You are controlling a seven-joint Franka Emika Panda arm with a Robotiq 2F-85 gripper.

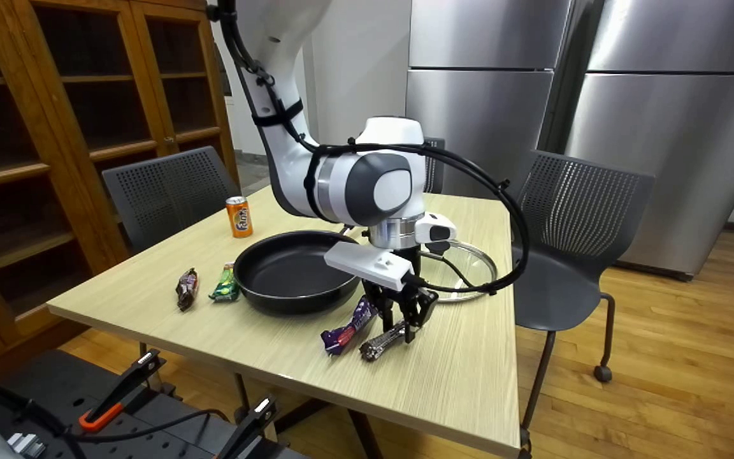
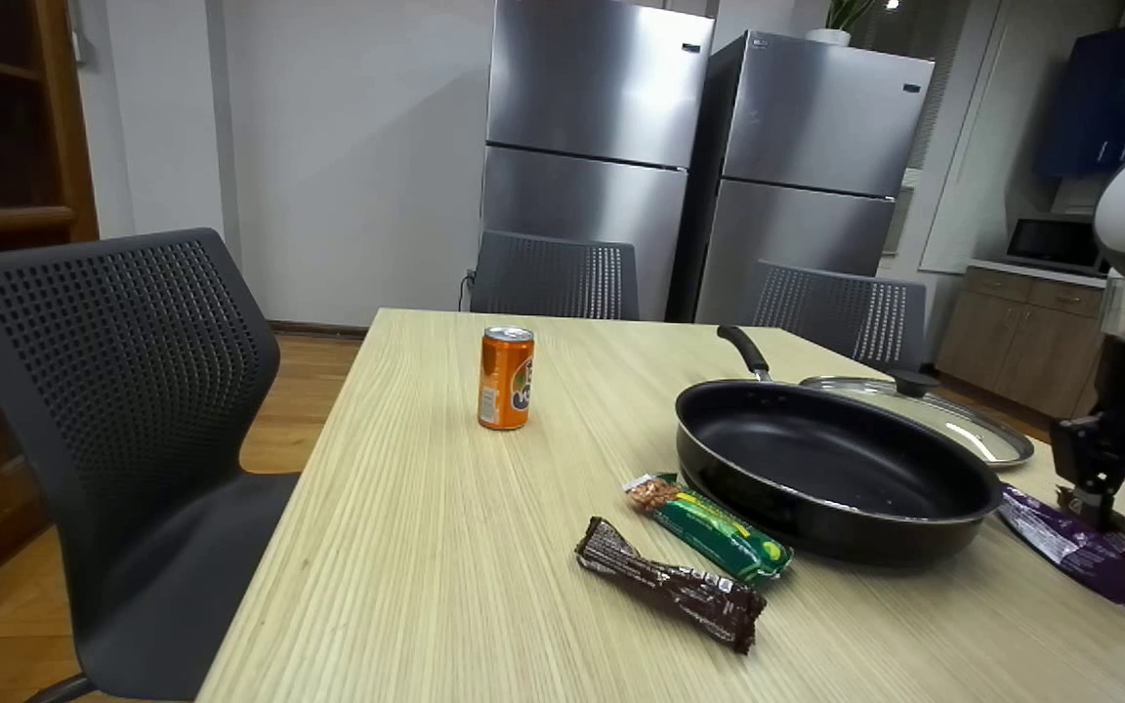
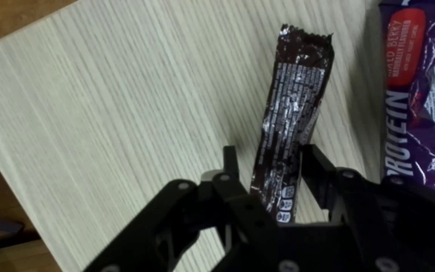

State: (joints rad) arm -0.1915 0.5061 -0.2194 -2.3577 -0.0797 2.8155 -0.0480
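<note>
Now, claw (image 3: 271, 162): it stands wide, with its fingers (image 3: 317, 168) on the two sides of the brown bar (image 3: 292, 102); one finger is very near to the bar's edge, but if it touches, I cannot tell.
Brown bar: it lies on the table (image 2: 406, 547), between the fingers.
Grip: as I judge, the claw is placed well, but the hold is not yet made; no bar is lifted.
Purple bar (image 1: 349, 326): one, just beside the brown bar.
Pan (image 2: 831, 454): one, near the purple bar.
Lid (image 2: 973, 422): one, near the pan.
Green bar (image 2: 714, 527): one, at the pan's other side.
Other brown bar (image 2: 670, 588): one, near the green bar; so four bars in total.
Can (image 2: 504, 381): one, orange, upright, farther away.
Chairs (image 2: 123, 391): three, around the table.
Fridges (image 2: 592, 88): two, behind.
</note>
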